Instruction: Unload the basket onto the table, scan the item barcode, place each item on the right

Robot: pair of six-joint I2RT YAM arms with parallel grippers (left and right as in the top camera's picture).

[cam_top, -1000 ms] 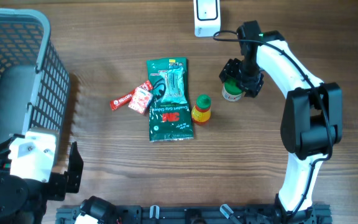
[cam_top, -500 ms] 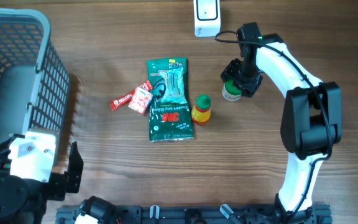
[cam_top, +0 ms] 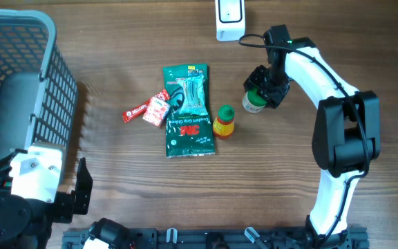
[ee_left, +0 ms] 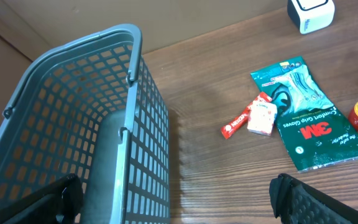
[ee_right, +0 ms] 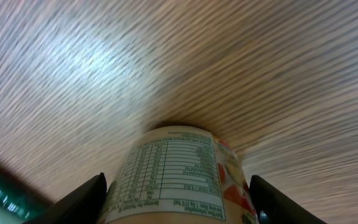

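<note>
1 jar (cam_top: 253, 104) clasped in right gripper (ee_right: 178, 198), left gripper (ee_left: 176, 190) wide, beside basket rim (ee_left: 133, 38)

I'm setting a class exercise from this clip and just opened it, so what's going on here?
The right fingers are closed on a small green-lidded jar, near the white scanner at the table's far edge. The left fingers hang open beside the grey basket, holding nothing. A green glove packet, a yellow bottle and red sachets lie untouched mid-table.
</note>
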